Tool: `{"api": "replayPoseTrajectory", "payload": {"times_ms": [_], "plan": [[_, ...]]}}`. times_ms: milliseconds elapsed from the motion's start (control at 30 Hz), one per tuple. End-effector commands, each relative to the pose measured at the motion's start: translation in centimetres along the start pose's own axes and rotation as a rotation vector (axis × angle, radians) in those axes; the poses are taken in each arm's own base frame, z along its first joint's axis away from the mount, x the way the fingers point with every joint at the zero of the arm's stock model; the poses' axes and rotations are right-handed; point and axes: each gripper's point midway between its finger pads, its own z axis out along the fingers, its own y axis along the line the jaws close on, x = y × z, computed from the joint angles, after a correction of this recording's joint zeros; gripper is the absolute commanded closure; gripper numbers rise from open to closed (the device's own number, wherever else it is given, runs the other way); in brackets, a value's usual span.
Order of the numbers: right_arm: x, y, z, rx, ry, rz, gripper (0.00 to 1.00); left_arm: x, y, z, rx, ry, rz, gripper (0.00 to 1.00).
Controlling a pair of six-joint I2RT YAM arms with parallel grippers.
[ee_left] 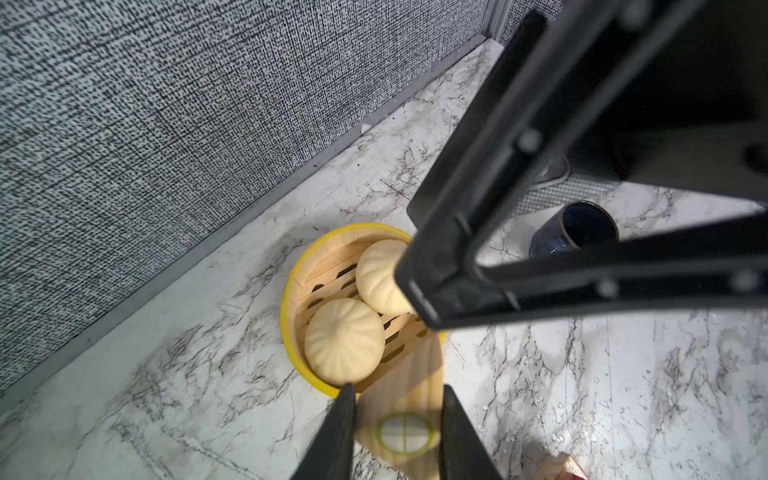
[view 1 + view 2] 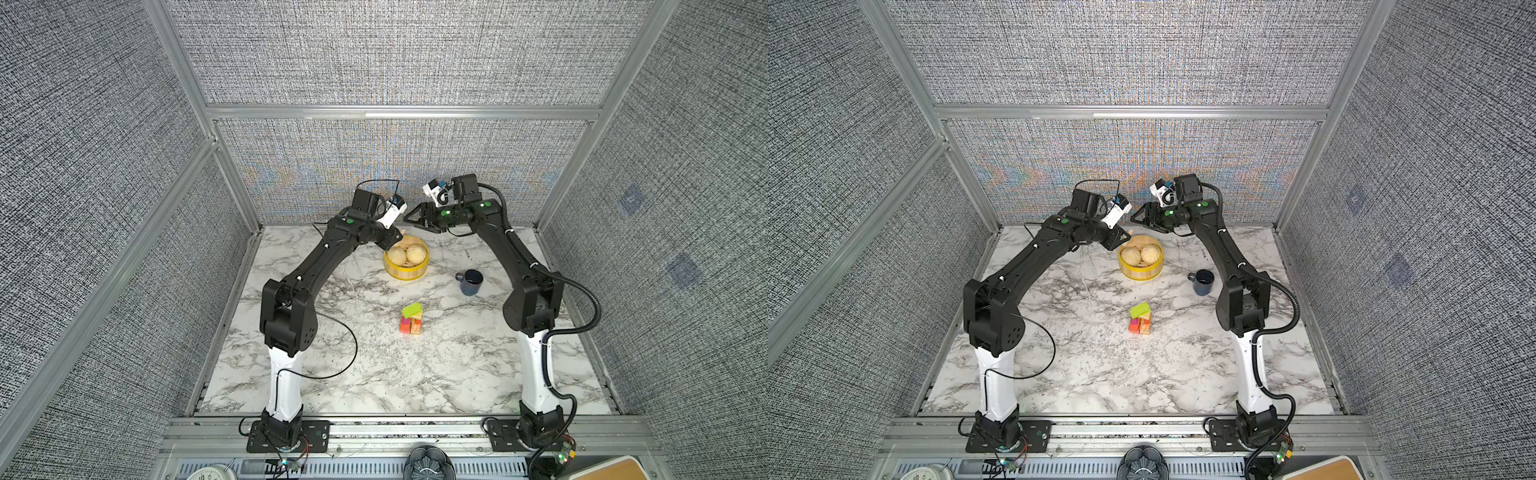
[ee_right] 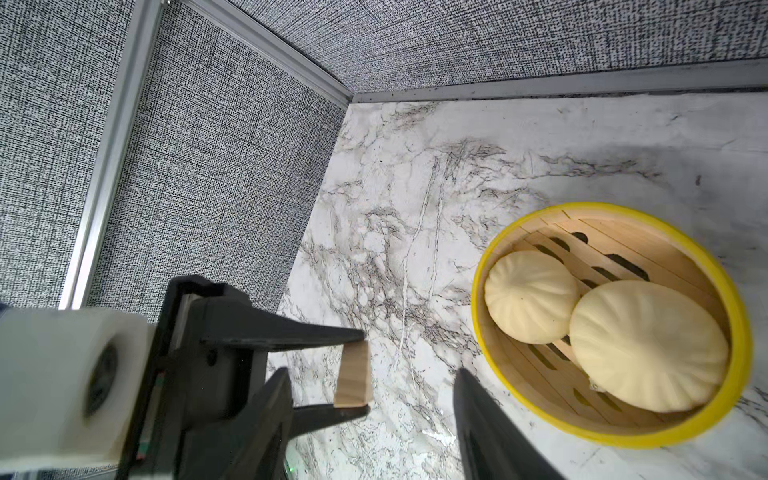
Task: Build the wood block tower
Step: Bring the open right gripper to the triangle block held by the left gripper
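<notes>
The tower (image 2: 411, 320) (image 2: 1140, 321) stands mid-table in both top views: orange and tan blocks at the base, pink in the middle, a lime-green slab (image 2: 411, 309) on top. Both arms are raised at the back, above the steamer basket. My left gripper (image 1: 397, 432) (image 2: 398, 237) is shut on a plain tan wood block (image 1: 401, 399) with a green circle printed on it. The right wrist view shows that block (image 3: 354, 379) pinched between the left fingertips. My right gripper (image 3: 374, 419) (image 2: 411, 218) faces the left one, open with nothing between its fingers, a short way from the block.
A round yellow steamer basket (image 2: 405, 276) (image 3: 615, 436) with two buns sits just below both grippers. A dark blue mug (image 2: 471, 281) (image 1: 575, 230) stands to the right, near the right arm. The grey back wall is close behind the grippers.
</notes>
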Motion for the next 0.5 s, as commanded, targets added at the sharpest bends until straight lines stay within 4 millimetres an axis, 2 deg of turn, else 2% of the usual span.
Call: {"api": "replayPoseTrajectory", "payload": {"times_ms": [0, 233, 333, 467], "plan": [[0.9, 0.3, -0.3, -0.014, 0.043, -0.008, 0.39, 0.9, -1.0, 0.5, 0.054, 0.056, 0.021, 0.80], [1.9, 0.1, -0.2, -0.020, 0.078, -0.002, 0.44, 0.1, -1.1, 0.3, 0.062, 0.030, 0.037, 0.80], [2.3, 0.0, -0.1, -0.031, 0.092, 0.006, 0.50, -0.2, -1.2, 0.1, 0.069, 0.023, 0.043, 0.80], [2.7, -0.1, 0.1, -0.036, 0.103, 0.013, 0.54, -0.5, -1.8, 0.0, 0.084, 0.019, 0.053, 0.80]]}}
